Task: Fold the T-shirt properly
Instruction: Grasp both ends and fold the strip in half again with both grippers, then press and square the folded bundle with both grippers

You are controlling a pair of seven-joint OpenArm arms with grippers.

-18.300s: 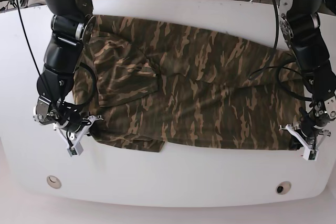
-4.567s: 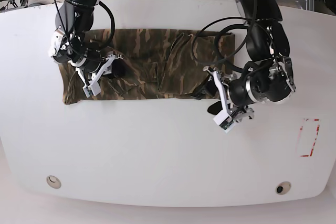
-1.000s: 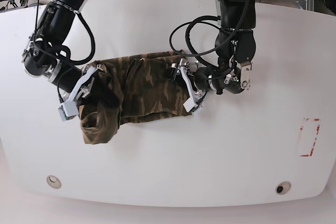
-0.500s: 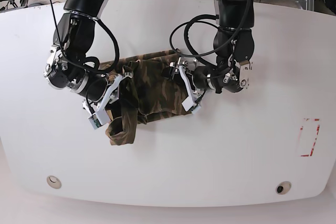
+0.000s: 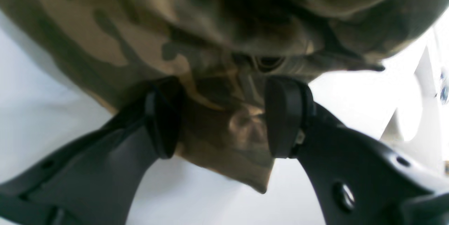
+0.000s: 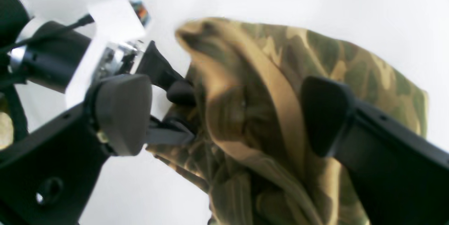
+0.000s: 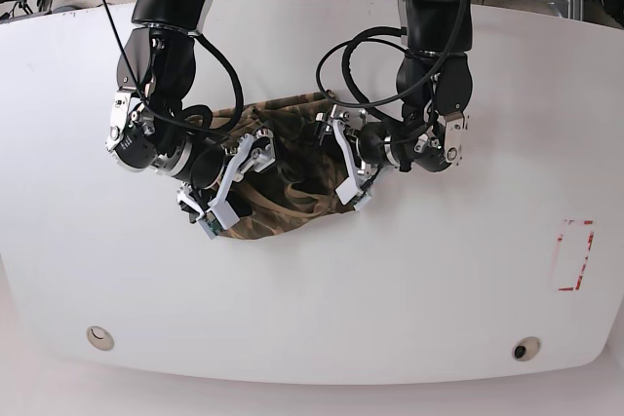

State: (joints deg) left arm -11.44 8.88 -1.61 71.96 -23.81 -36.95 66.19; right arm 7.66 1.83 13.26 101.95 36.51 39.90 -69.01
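Camouflage cloth, the soft T-shirt (image 7: 283, 177) in dark green, brown and tan, lies bunched up in a heap on the big white round-edged table (image 7: 409, 309). The heap sits near the middle of the table, a bit toward the far edge, and both black robot arms lean over it.

From above, the right gripper (image 7: 226, 194), with its white fingers, is on the left of the heap. Its fingers lie over the near left side of the cloth. In the right wrist view this gripper (image 6: 224, 116) has its two dark pads spread wide. A thick fold of the T-shirt (image 6: 280, 113) sits in the gap between them, but the pads do not squeeze it. One pad (image 6: 121, 113) is off to the side over bare table. The other gripper's black and white parts show just past the cloth.

The left gripper (image 7: 348, 165) is on the right of the heap in the view from above, at the cloth's edge. In the left wrist view this gripper (image 5: 224, 116) has both black pads apart over the T-shirt (image 5: 217, 127). So it does not hold the cloth between half-spread jaws. A pointed corner of cloth hangs below the pads over the white table (image 5: 52, 113).
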